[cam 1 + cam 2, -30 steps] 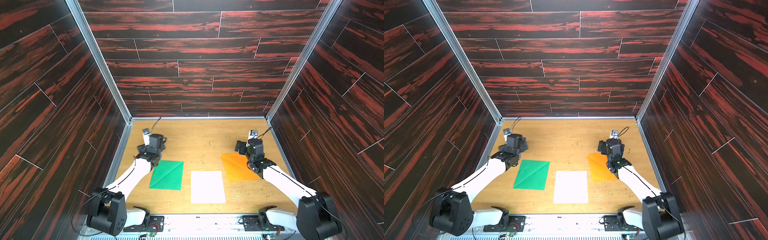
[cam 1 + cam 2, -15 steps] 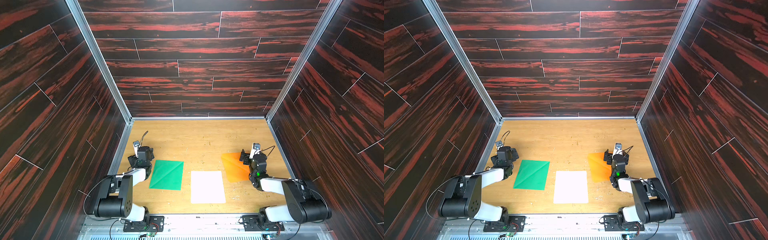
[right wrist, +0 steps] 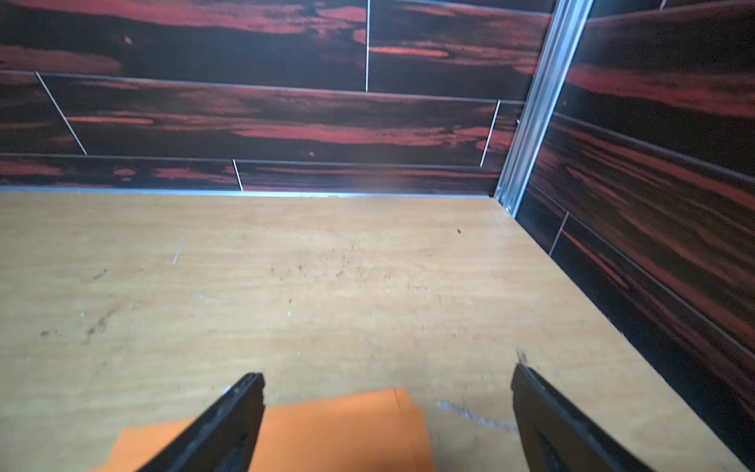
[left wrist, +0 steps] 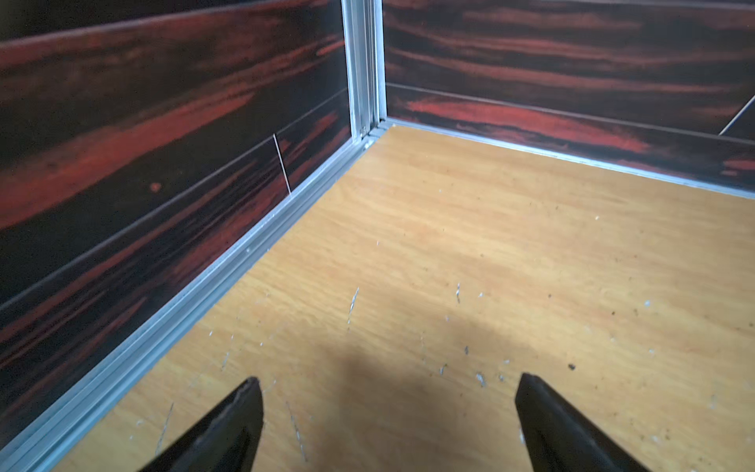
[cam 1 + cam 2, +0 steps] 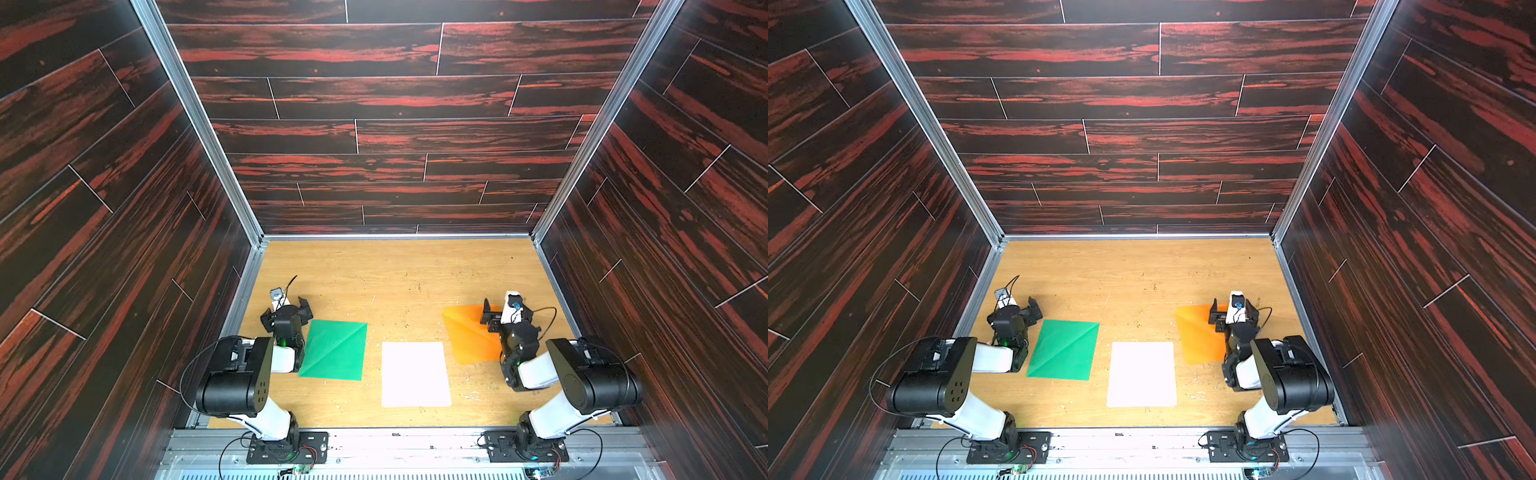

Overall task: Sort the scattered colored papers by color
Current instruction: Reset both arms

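Three heaps of colored papers lie flat in a row near the table's front, seen in both top views. Green (image 5: 334, 349) (image 5: 1064, 349) lies at the left with a diagonal crease, white (image 5: 415, 374) (image 5: 1141, 374) in the middle, orange (image 5: 469, 336) (image 5: 1198, 334) at the right. My left gripper (image 5: 286, 312) (image 4: 389, 380) stands open over bare wood, just left of the green corner. My right gripper (image 5: 505, 309) (image 3: 387, 374) is open above the orange paper's far right corner (image 3: 339, 429), where two offset sheet edges show. Neither gripper holds anything.
Dark red-streaked wall panels (image 5: 395, 137) with aluminium posts (image 4: 363, 65) (image 3: 535, 102) close in the wooden table (image 5: 395, 274) on three sides. The left gripper is close to the left wall rail (image 4: 196, 294). Both arm bases (image 5: 286, 446) (image 5: 525, 446) sit at the front edge.
Both arms have folded back toward the front edge, drawing the grippers nearer and lower. The left one has come off the green paper's corner. The papers have not moved.
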You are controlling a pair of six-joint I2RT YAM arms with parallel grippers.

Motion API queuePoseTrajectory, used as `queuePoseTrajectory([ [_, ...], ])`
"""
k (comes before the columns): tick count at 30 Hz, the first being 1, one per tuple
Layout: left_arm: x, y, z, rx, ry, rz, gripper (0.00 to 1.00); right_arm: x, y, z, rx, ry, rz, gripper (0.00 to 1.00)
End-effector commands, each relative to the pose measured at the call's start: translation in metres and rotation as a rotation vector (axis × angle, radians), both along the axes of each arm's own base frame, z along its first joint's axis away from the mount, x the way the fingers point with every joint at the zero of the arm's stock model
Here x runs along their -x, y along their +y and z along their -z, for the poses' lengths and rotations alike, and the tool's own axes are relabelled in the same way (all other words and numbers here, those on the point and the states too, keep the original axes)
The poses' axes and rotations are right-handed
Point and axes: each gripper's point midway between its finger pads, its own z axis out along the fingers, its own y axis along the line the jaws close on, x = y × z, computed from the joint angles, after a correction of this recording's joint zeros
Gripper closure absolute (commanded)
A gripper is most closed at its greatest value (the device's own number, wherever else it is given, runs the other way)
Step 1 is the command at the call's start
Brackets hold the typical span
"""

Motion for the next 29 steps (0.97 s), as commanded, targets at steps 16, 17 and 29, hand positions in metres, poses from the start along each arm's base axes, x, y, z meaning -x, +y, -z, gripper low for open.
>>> queuePoseTrajectory([
  [16,-0.003,0.0,-0.0136,-0.01,-0.054,0.01,0.0,-0.0066,-0.0041,-0.0061,0.009,-0.011,0.039,0.02],
  [17,-0.003,0.0,-0.0134,-0.01,-0.054,0.01,0.0,-0.0069,-0.0041,-0.0062,0.009,-0.011,0.04,0.02],
  [29,-0.003,-0.0001,-0.0134,-0.01,-0.054,0.01,0.0,-0.0076,-0.0046,-0.0053,0.007,-0.007,0.044,0.02],
])
